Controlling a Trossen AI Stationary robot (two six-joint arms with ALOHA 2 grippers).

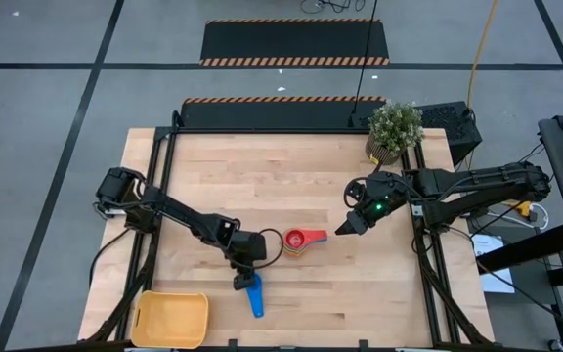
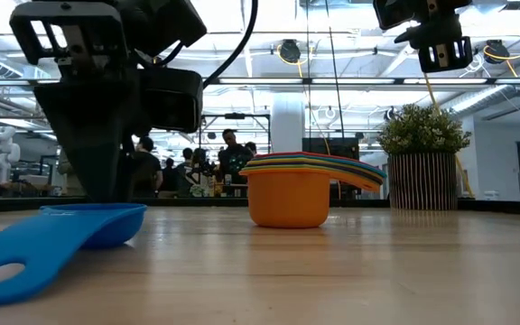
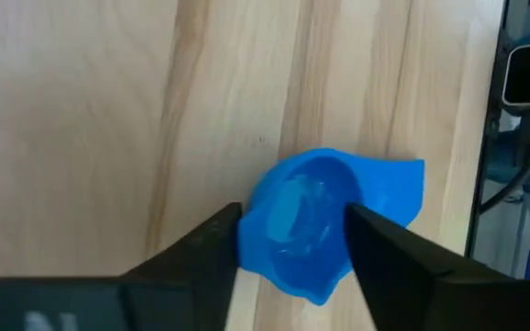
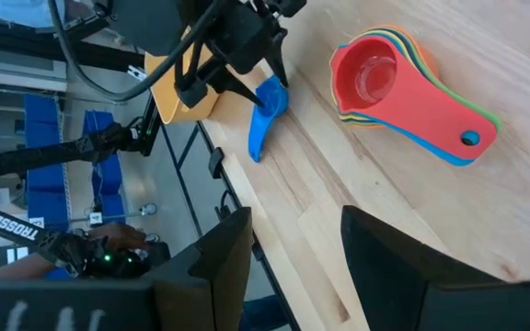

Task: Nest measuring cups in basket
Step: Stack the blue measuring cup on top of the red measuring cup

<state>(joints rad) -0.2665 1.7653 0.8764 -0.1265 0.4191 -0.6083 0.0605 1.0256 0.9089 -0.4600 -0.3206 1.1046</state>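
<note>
Basket point(image 1: 171, 320): left of the fingers, apart.
Left gripper point(image 3: 293, 244): fingers on both sides of the blue cup point(image 3: 306, 225), touching it.
Cup stack point(image 1: 301, 241): between both grippers.
Right gripper point(image 1: 346, 228): fingers spread, holding nothing.

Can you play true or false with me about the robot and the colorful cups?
1. The left gripper has its fingers on either side of the blue cup. True.
2. The yellow basket already has cups in it. False: it holds none; the cups lie on the table.
3. A red cup sits on top of the stack of cups. True.
4. The right gripper is holding the stack. False: it hangs above the table, beside the stack, holding nothing.
5. The potted plant stands next to the basket. False: it is at the opposite corner.
</note>
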